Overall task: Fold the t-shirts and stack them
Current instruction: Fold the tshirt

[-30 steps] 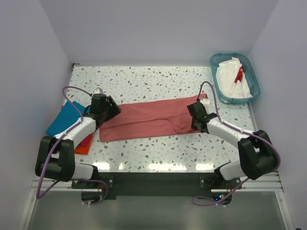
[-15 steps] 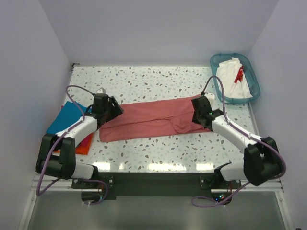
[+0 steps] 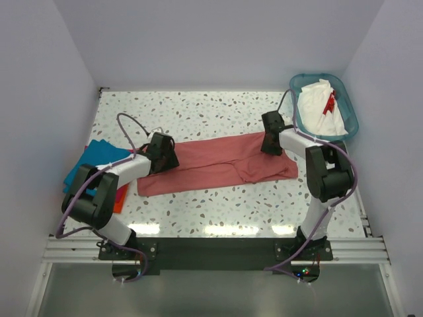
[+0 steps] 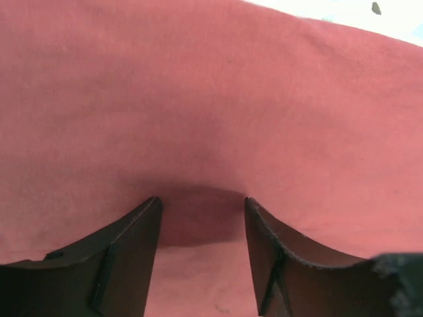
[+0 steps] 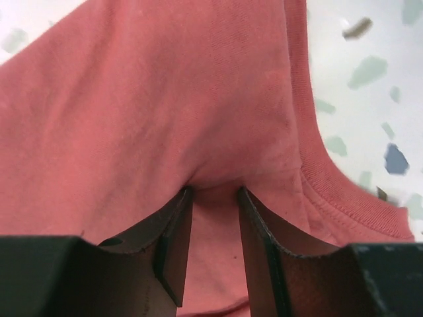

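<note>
The large salmon-red t-shirt (image 3: 218, 162) lies as a long folded band across the middle of the table. My left gripper (image 3: 162, 153) rests on its left end, jaws open; in the left wrist view the gripper (image 4: 201, 206) presses down on flat red cloth (image 4: 211, 99). My right gripper (image 3: 271, 140) sits on the shirt's far right edge. In the right wrist view that gripper (image 5: 215, 193) is open a little, with red cloth (image 5: 165, 99) bunched against the fingertips and a ribbed hem (image 5: 330, 191) to the right. Teal blue (image 3: 99, 155) and orange (image 3: 119, 198) t-shirts lie at the left edge.
A teal plastic basket (image 3: 351, 124) stands at the far right corner with a white t-shirt with a red mark (image 3: 320, 109) in it. The speckled table (image 3: 198, 115) is walled on three sides. Both arm bases stand at the near edge.
My right gripper has let go of the shirt's near right part, opened, and moved to its far right edge. My left gripper has slid right onto the shirt's left end.
</note>
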Tool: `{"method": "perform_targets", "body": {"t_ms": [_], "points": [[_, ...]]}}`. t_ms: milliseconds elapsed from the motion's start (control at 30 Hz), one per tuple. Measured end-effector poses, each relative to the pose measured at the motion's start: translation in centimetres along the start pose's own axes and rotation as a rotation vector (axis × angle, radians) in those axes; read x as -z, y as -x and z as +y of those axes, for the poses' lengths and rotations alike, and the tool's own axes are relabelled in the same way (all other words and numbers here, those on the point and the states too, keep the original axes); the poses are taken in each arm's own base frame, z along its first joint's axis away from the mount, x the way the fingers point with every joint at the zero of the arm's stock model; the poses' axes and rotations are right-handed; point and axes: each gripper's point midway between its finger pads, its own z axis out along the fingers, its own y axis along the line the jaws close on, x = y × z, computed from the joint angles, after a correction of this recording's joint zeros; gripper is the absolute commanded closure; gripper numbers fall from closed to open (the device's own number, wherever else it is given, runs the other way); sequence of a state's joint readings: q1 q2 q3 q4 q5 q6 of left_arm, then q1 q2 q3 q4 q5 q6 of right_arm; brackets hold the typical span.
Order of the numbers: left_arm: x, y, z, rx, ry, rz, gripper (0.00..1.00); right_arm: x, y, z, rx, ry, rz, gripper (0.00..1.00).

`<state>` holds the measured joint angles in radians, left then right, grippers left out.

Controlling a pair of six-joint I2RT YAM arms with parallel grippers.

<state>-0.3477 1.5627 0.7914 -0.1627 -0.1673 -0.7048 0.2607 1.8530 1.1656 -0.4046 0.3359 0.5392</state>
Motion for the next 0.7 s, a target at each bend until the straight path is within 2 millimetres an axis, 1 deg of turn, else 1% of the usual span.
{"method": "perform_targets", "body": {"t_ms": [33,67,100,133,200,267,333,400,467,500,533,567,633,667,700], "points": [[-0.3,-0.5,0.3,-0.012,0.023,0.008,0.44,-0.2,0.6,0.5,-0.002,0.009,-0.003,0.62],[-0.4,-0.6,0.3,-0.022,0.039,0.002,0.46,-0.5,1.2,1.0,-0.003,0.017,-0.006,0.61],[-0.4,-0.6,0.2,-0.028,0.046,-0.004,0.52,-0.9,1.8,1.4,-0.004,0.020,-0.009,0.61],[-0.5,-0.6,0.3,-0.031,0.055,-0.008,0.55,-1.4,2.3,1.8,-0.002,0.019,-0.010,0.62],[-0.5,-0.7,0.5,-0.031,0.071,-0.013,0.57,-2.1,3.7,2.4,-0.001,0.021,-0.016,0.61],[-0.4,-1.0,0.3,-0.036,0.078,-0.013,0.57,-3.2,5.4,3.5,0.003,0.030,-0.020,0.61],[-0.1,-1.6,-0.3,-0.036,0.068,-0.011,0.57,-4.1,7.5,5.1,0.011,0.052,-0.030,0.60],[0.6,-3.0,-1.3,-0.031,0.039,0.002,0.56,-5.5,10.1,7.3,0.020,0.091,-0.051,0.59],[1.4,-4.7,-2.5,-0.022,-0.007,0.025,0.55,-6.8,12.6,10.0,0.029,0.158,-0.079,0.52],[1.9,-5.8,-3.3,-0.019,-0.037,0.042,0.54,-7.2,13.6,11.1,0.037,0.184,-0.094,0.48],[2.4,-6.9,-4.2,-0.015,-0.070,0.061,0.53,-7.6,14.9,12.6,0.044,0.228,-0.116,0.40],[2.9,-7.8,-5.3,-0.010,-0.107,0.082,0.48,-8.0,15.8,13.9,0.054,0.267,-0.133,0.35],[3.6,-9.2,-7.3,-0.004,-0.176,0.120,0.43,-8.0,16.9,16.0,0.084,0.337,-0.159,0.27],[4.0,-9.9,-8.3,-0.006,-0.216,0.143,0.38,-8.0,17.2,17.1,0.107,0.372,-0.172,0.19],[4.2,-10.5,-9.2,-0.014,-0.252,0.163,0.36,-7.8,17.3,17.9,0.127,0.395,-0.181,0.17]]}}
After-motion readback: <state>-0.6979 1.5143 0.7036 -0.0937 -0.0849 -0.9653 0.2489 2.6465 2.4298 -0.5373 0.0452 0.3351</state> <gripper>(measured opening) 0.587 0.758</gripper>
